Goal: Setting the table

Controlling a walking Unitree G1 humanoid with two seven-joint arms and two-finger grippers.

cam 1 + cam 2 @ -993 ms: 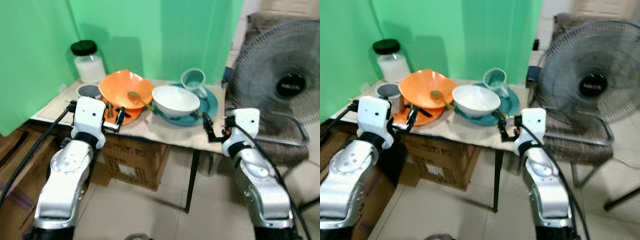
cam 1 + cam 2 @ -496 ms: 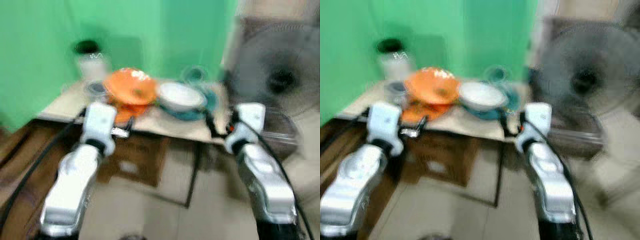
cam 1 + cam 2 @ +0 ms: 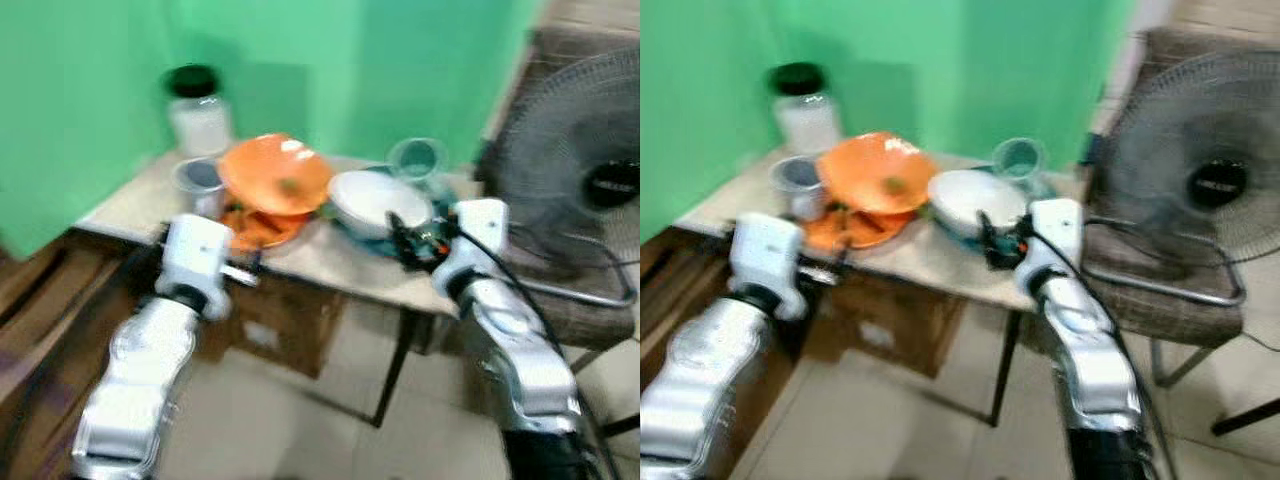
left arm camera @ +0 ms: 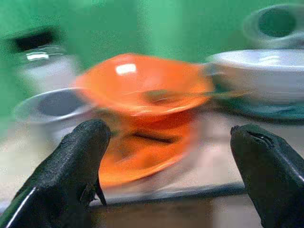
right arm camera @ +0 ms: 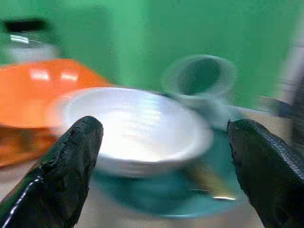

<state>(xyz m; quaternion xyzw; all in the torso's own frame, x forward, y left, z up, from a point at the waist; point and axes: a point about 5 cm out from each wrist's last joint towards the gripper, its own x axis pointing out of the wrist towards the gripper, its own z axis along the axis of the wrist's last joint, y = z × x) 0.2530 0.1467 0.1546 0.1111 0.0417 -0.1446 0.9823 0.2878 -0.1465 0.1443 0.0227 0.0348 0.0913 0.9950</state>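
On small table (image 3: 330, 262) against green backdrop (image 3: 90, 90): orange bowl (image 3: 275, 175) tilted on orange plate (image 3: 255, 225), green-handled utensil inside it, exact type lost to blur. Dark sticks across orange plate, unidentifiable. White bowl (image 3: 375, 200) sitting on teal plate (image 3: 385, 240), inside looks bare white. Clear glass mug (image 3: 418, 160) behind white bowl, at back of teal plate; contents not readable. Metal cup (image 3: 197, 182) just left of orange bowl, contents not visible. Glass jar (image 3: 200, 115) with black lid at back left corner, filled with something white. Cardboard box (image 3: 280, 320) under table, print on it too blurred to read. Floor fan (image 3: 580, 180) to right of table, hub badge unreadable. Left gripper (image 4: 175, 175) low at table's front edge, in front of orange plate, fingers (image 4: 76, 161) wide apart, touching nothing. Right gripper (image 5: 164, 166) at table's near right edge, aimed at white bowl, fingers (image 5: 66, 166) spread wide, bowl framed between them but no contact visible. Head views motion-blurred, fine detail and any lettering unreadable.
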